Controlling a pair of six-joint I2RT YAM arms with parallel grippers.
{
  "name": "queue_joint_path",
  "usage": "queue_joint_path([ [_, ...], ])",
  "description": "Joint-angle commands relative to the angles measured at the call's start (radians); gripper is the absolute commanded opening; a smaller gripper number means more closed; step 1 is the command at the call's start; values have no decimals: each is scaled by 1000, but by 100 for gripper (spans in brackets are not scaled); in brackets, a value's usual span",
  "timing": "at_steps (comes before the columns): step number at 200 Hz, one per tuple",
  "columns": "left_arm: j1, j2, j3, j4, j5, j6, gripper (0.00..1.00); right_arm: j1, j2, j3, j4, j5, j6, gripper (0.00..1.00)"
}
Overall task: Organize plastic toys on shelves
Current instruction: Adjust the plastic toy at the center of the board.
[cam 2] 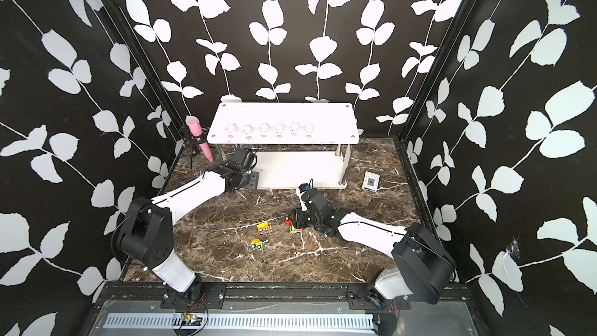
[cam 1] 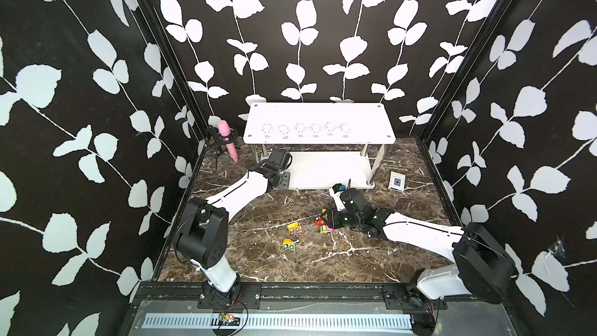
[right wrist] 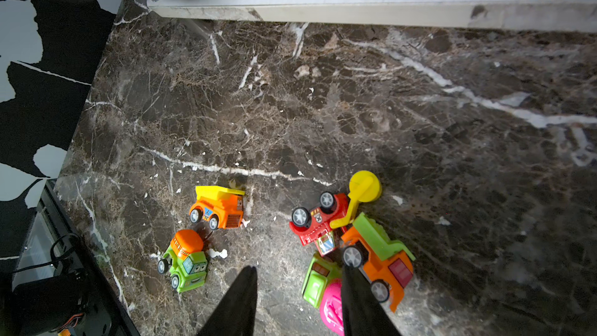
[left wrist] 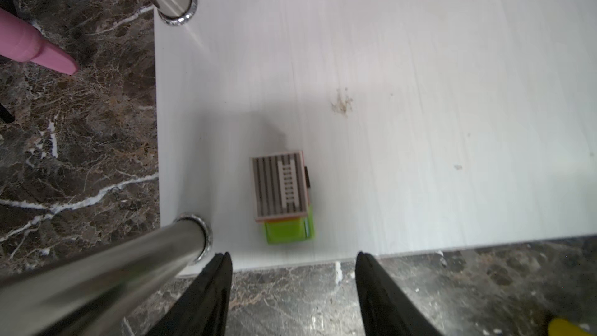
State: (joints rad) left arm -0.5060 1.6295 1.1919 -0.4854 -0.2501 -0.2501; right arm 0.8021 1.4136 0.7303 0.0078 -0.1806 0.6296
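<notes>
- In a top view, the two-tier rack of white boards on shiny metal posts (cam 1: 323, 113) stood at the back of the dark marble surface (cam 1: 258, 263). Six pale-pink plastic pig figures (cam 1: 300, 129) sat in a row on its upper board, higher than the left jaws.
- There the left jaws were at the rack's near left corner, mostly hidden by the wrist. The right jaws hung low over the surface, well short of the rack.
- In the left wrist view, the left jaws stood wide apart with nothing between them. A small plastic truck with a lime-green cab and grey-striped top (left wrist: 282, 195) sat on the rack's lower board (left wrist: 420, 75), just ahead of the jaws and apart from them. A pink plastic microphone (left wrist: 42, 50) lay farther off.
- In the right wrist view, the right jaws stood partly apart over the marble, holding nothing.
- One jaw overlapped a lime-green and pink vehicle (right wrist: 318, 281) and an orange truck with a green bed (right wrist: 384, 253); contact could not be told.
- A red vehicle with a yellow roller arm (right wrist: 318, 221) lay just ahead.
- On the other side of the jaws, near but apart, lay an orange truck with a yellow bed (right wrist: 218, 206) and a green mixer truck with an orange drum (right wrist: 185, 260).
</notes>
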Motion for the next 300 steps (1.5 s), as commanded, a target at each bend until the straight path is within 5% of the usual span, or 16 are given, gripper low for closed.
queue_joint_path([
  [1, -40, -101, -46, -52, -21, 13, 62, -4, 5, 7, 10, -28, 0, 45],
  [31, -91, -202, -120, -85, -19, 0, 61, 10, 34, 41, -32, -72, -45, 45],
  [113, -99, -379, -412, 1, 249, -137, 46, 146, 230, 167, -54, -134, -112, 43],
  [165, -98, -296, -499, 141, 280, -224, 38, 217, 346, 232, -16, -140, -80, 33],
  [236, -100, -130, -475, 188, 205, -237, 39, 227, 411, 269, 9, -43, -32, 16],
  [300, -98, -129, -506, 259, 286, -230, 37, 224, 445, 304, -52, 72, -11, 12],
])
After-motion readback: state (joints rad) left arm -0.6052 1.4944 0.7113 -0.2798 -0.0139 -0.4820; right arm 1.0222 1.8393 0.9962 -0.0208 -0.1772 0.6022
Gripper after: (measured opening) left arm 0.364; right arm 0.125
